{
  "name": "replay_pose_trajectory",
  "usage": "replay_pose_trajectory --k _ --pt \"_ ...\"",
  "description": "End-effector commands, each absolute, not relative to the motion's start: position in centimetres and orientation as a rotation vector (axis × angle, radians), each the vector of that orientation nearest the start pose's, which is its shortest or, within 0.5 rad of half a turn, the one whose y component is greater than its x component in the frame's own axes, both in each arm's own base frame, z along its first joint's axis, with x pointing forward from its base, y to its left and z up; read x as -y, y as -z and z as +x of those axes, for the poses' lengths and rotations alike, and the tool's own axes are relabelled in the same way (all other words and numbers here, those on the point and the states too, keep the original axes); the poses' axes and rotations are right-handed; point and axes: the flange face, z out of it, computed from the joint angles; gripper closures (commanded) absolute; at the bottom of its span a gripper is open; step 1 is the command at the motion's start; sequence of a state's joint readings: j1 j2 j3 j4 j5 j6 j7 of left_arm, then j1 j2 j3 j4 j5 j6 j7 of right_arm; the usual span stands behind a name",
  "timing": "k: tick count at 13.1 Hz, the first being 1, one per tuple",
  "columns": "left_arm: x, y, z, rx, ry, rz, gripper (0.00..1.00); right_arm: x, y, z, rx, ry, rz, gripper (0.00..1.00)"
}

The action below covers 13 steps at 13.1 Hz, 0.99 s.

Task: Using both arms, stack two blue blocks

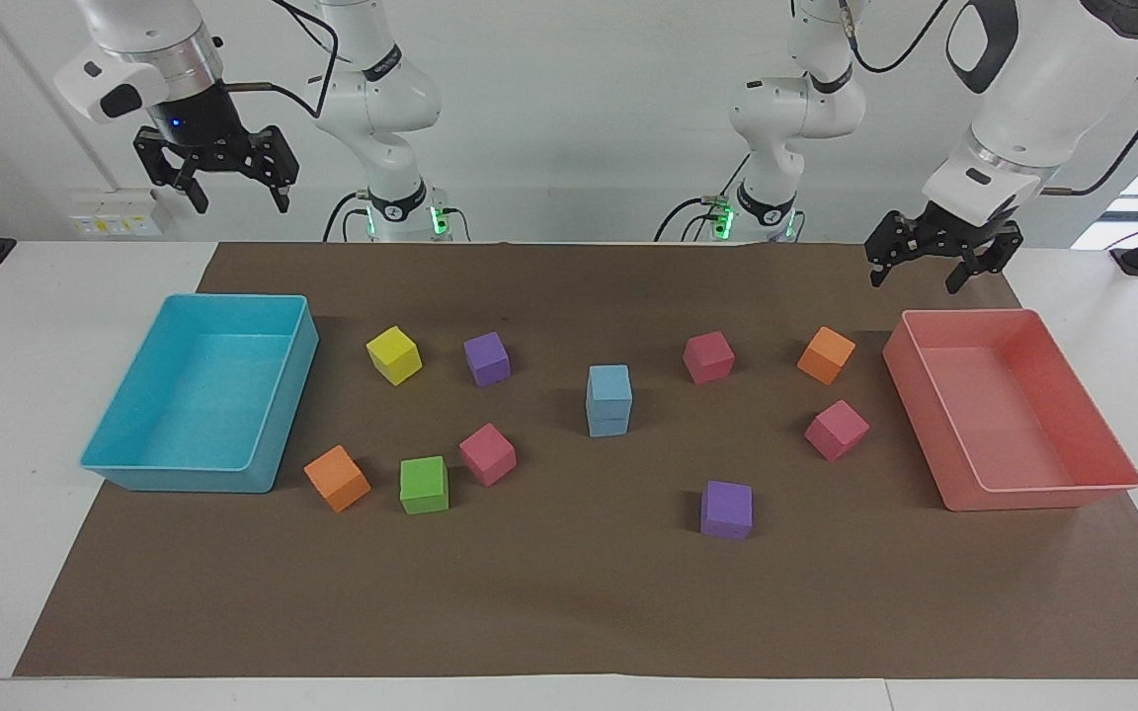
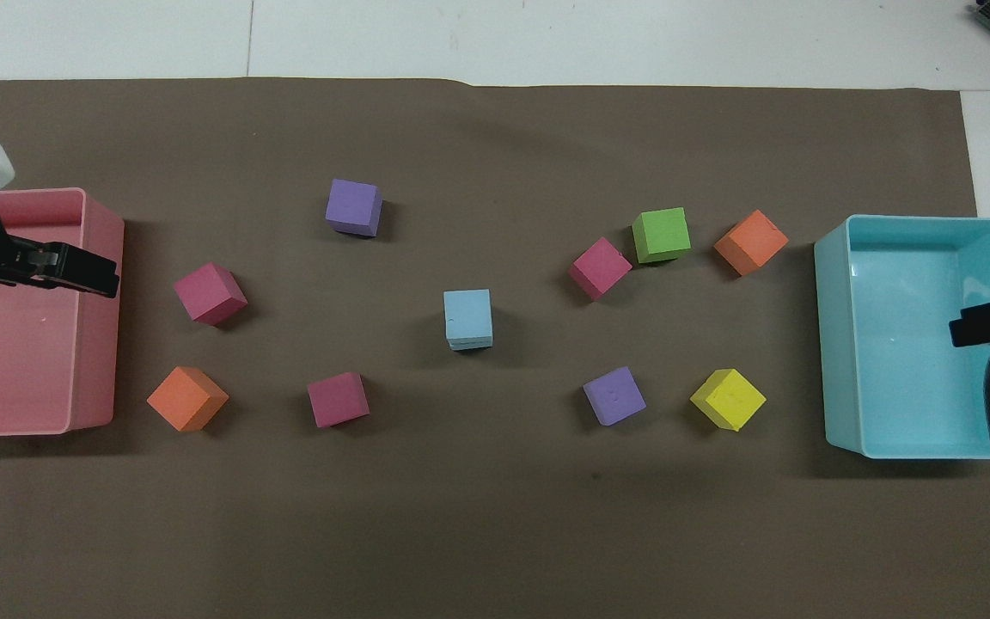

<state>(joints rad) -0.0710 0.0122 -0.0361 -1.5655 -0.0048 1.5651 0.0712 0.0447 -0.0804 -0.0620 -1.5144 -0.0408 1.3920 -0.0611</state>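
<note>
Since the two blue blocks (image 1: 609,400) already sit one on the other mid-worktop, midway between the arms, you've nothing to approach. Left pincer (image 1: 932,265) hangs over the pink tray (image 1: 1112,464), right pincer (image 1: 215,178) above the cyan tray (image 1: 124,434); both open, empty, well apart from the stack.

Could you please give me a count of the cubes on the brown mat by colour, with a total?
Light blue: 2, stacked one on the other
Pink: 3
Purple: 2
Orange: 2
Yellow: 1
Green: 1
Total: 11 cubes
</note>
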Motion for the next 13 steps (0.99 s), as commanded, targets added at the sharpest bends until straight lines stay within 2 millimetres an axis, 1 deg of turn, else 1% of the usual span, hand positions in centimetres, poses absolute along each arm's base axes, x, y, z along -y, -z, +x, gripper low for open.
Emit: replay_pose_trajectory --k 1,4,8,13 --pt "5.9 -62.6 54.1 -0.254 -0.011 -3.113 0.0 1.8 -68.1 50.4 0.094 -0.076 -3.172 0.0" --pt "6.1 -63.2 53.9 -0.256 0.005 -3.117 0.0 1.6 -67.7 49.9 0.095 -0.091 -3.171 0.0" --pt "5.9 -63.7 53.9 -0.252 0.022 -3.123 0.0 1.5 -67.8 49.7 0.097 -0.088 -3.171 0.0" --pt "5.6 -63.8 53.9 -0.247 0.029 -3.123 0.0 1.5 -67.8 49.7 0.097 -0.091 -3.171 0.0"
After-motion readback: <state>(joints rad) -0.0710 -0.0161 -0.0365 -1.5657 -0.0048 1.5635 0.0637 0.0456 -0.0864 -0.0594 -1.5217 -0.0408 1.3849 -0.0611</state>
